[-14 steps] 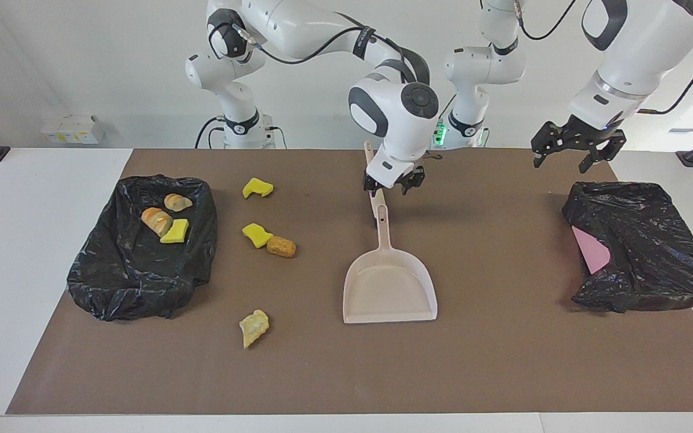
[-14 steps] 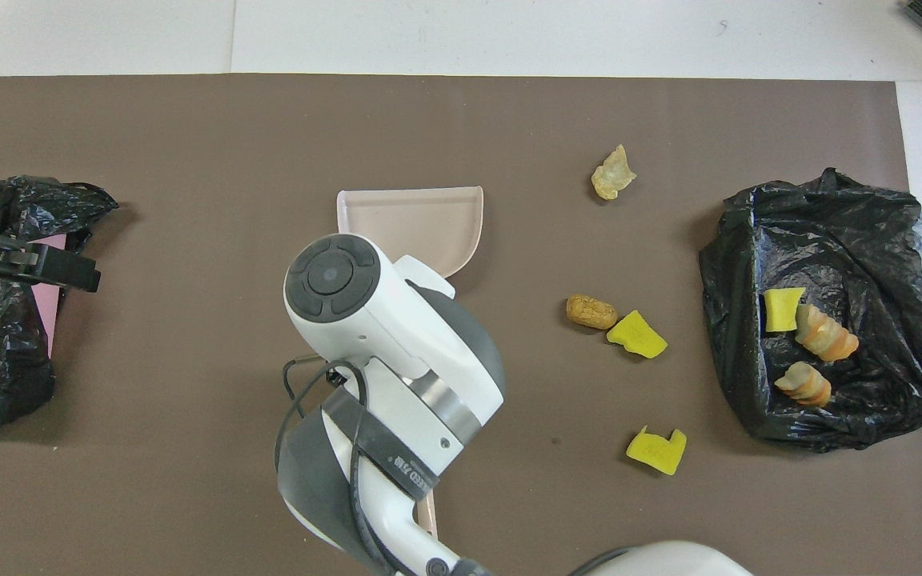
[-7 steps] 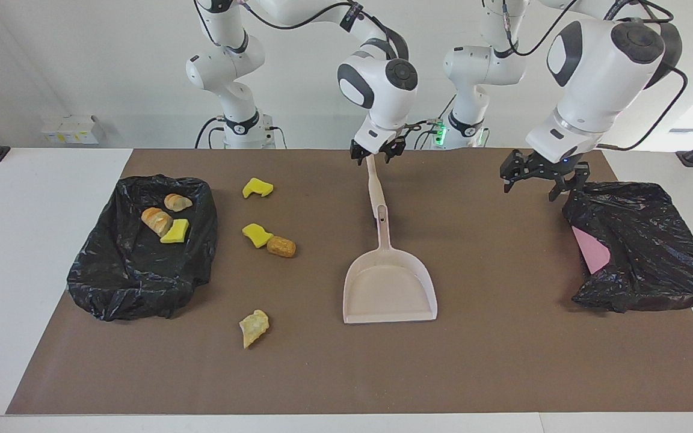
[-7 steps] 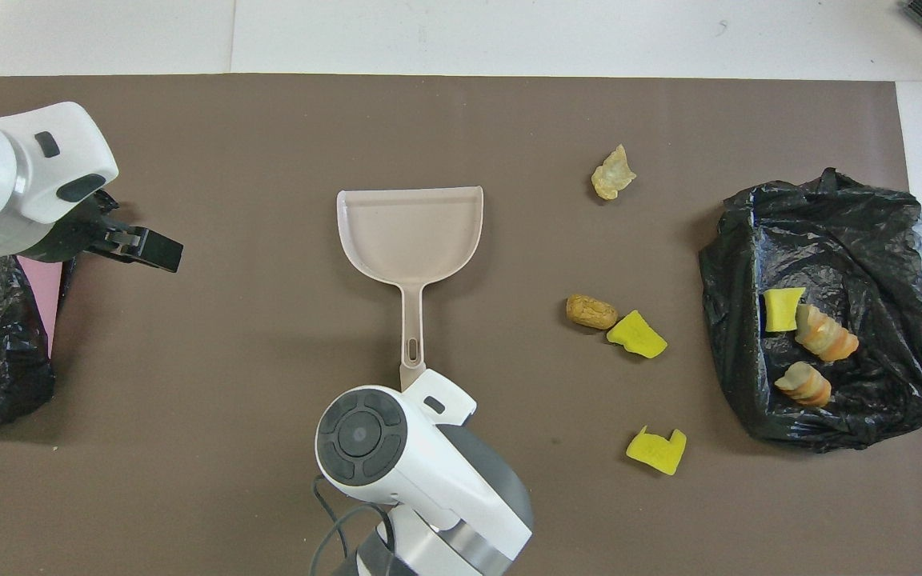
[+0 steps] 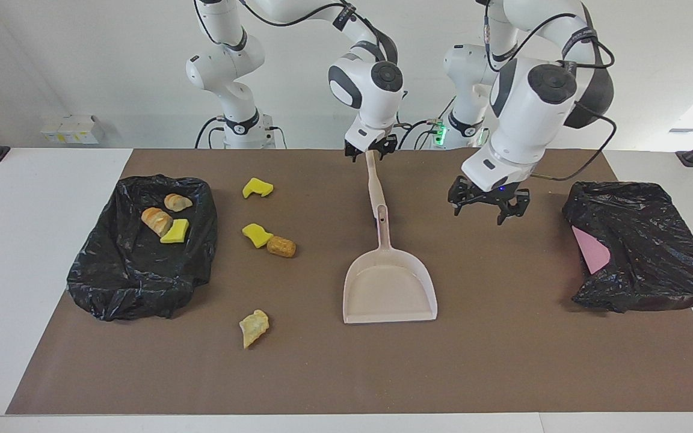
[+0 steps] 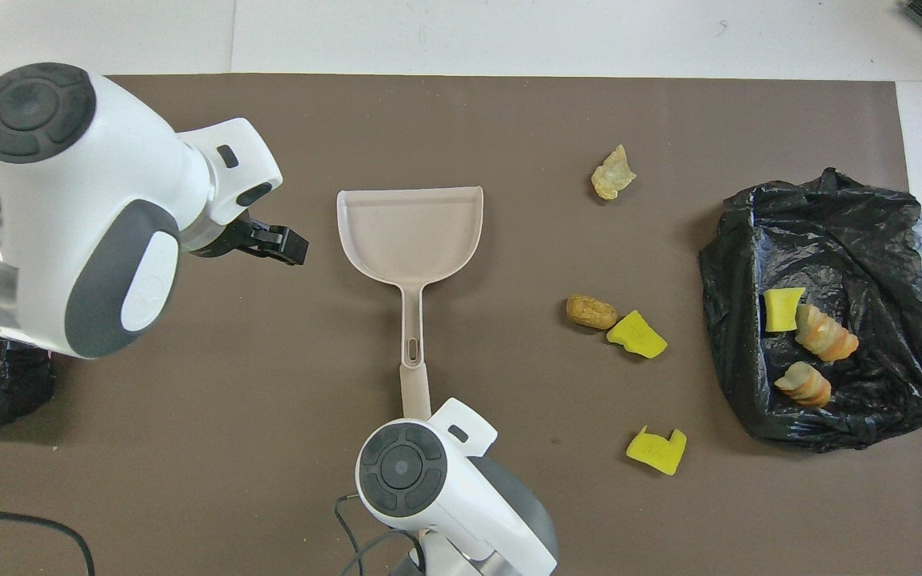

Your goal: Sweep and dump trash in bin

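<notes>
Right pincer is open at the beige dustpan's handle tip, apparently ready to sweep four trash pieces (image 5: pixel 280 246) lying toward the right arm's desk end; left pincer (image 5: pixel 486 206) hovers, fingers apart.

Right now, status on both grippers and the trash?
Left gripper open, over bare mat beside dustpan. Right gripper at dustpan handle tip. Trash: three pieces in bin, four loose on mat.
</notes>
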{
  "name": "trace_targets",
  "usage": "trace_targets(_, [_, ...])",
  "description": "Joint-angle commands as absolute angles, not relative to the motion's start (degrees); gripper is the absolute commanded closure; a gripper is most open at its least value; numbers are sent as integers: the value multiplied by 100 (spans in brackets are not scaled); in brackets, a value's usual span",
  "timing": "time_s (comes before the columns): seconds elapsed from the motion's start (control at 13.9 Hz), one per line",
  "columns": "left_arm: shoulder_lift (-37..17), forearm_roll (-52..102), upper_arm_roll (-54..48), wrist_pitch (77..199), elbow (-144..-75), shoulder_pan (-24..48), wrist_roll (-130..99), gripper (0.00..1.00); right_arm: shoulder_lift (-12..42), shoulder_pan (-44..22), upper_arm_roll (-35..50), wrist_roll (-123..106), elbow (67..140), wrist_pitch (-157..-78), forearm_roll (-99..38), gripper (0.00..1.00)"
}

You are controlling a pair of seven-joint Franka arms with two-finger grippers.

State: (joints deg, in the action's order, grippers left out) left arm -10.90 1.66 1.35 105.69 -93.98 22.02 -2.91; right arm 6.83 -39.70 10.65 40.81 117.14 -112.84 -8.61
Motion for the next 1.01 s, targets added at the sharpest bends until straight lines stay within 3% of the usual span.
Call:
trace_targets(0.0, [-1431,211,229,11116,-9501,2644,-877,0,255,-4096,1046,4184,12384,-11795,-1230,18])
trace_targets(0.22, [-1730,211,220,11442,-9544,3013,-1517,0,325,-4166,1046,4157,12454,-11952,-1248,18])
trace_targets(0.58, [-1924,211,211,12269,-10248,3646,-2494,0,457,-4306,1046,4192,12595,-12305,-1257,22])
trace_targets(0.65, [-2064,211,211,12357,-10265,3752,-2653,0,457,-4324,1046,4192,12595,-12322,-1326,32])
trace_targets(0.79, [-2074,211,220,12305,-10275,3762,-2689,0,457,-4429,1046,4140,12595,-12340,-1389,39])
trace_targets(0.94, [-2057,211,211,12191,-10248,3788,-2707,0,457,-4438,1046,4227,12577,-12331,-1389,78])
